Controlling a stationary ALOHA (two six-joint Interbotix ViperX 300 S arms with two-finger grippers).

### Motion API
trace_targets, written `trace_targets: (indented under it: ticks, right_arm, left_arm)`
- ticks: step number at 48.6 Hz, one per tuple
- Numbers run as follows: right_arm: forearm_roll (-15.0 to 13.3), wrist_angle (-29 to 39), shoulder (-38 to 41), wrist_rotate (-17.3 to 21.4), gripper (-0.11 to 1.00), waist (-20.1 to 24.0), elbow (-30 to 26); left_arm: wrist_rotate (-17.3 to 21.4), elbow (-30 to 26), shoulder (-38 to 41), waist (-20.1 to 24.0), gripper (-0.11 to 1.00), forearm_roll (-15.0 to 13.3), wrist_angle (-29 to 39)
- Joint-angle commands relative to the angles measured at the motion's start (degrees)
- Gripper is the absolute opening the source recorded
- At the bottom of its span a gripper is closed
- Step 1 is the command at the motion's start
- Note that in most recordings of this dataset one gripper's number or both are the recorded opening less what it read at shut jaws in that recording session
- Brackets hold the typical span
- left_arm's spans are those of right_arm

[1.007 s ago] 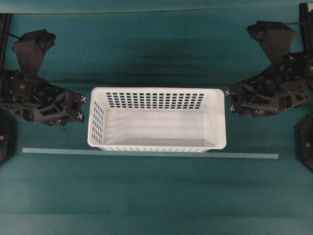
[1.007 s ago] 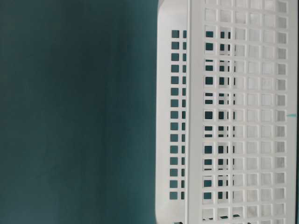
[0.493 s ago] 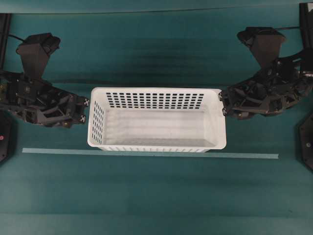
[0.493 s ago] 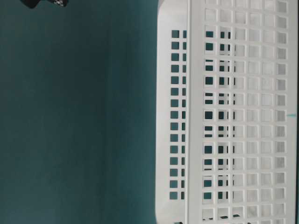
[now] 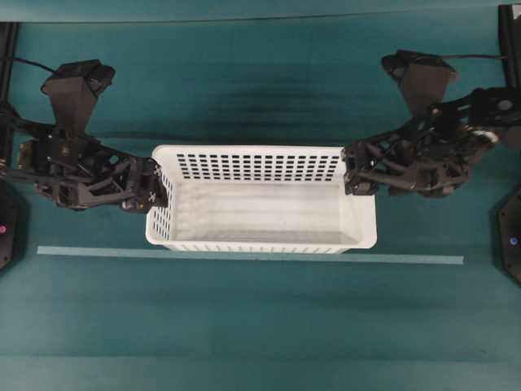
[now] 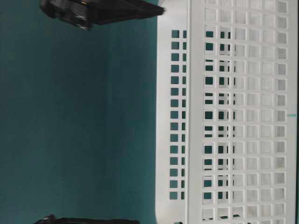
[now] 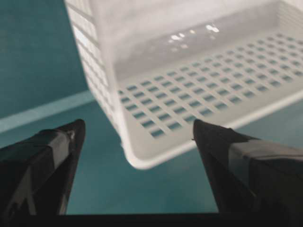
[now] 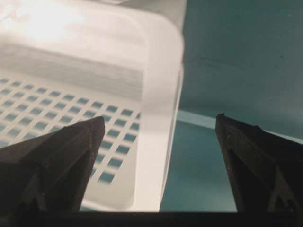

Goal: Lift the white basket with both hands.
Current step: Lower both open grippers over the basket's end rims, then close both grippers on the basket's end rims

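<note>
The white basket [image 5: 260, 210] stands empty on the green table, long side across the overhead view. My left gripper [image 5: 157, 192] is at its left end and open. In the left wrist view the left gripper [image 7: 137, 127] has wide-apart fingers [image 7: 47, 161], with the basket's [image 7: 189, 94] rounded rim corner between them, untouched. My right gripper [image 5: 351, 171] is at the right end, also open. In the right wrist view the right gripper [image 8: 158, 120] straddles the end rim of the basket [image 8: 156, 142]: one finger [image 8: 57, 156] is over the inside, the other outside.
A pale tape line [image 5: 244, 256] runs across the table just in front of the basket. Black fixtures [image 5: 510, 244] sit at the left and right table edges. In the table-level view the basket wall [image 6: 243, 116] fills the right, with black gripper parts [image 6: 103, 11] at top and bottom.
Both arms have moved inward from beside the basket to its two ends. Both grippers have gone from shut to wide open. The basket has not moved.
</note>
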Motion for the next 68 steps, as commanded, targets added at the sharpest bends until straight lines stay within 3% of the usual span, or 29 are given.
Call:
trace_targets:
  ticks: [1, 20, 58, 65, 68]
  right_arm:
    - [-0.1, -0.6, 3.5, 0.1, 0.98, 0.5, -0.5]
    - [-0.1, -4.8, 10.8, 0.4, 0.97, 3.2, 0.2]
    - [-0.4, -9.1, 11.8, 2.7, 0.96, 3.0, 2.2]
    - [-0.4, -9.4, 12.4, 5.2, 0.90, 3.0, 2.4]
    - [-0.4, -9.9, 12.7, 5.9, 0.84, 3.0, 2.4]
  left_arm:
    - [0.1, 0.1, 1.6, 1.1, 0.95, 0.2, -0.4]
    - [0.0, 2.4, 12.0, 1.3, 0.95, 0.2, -11.7]
    - [-0.1, 2.9, 16.6, 1.4, 0.93, 0.1, -13.8]
    - [-0.1, 3.0, 17.3, 1.5, 0.89, 0.2, -15.8]
    - [-0.1, 2.9, 17.9, 1.4, 0.80, 0.1, -16.1]
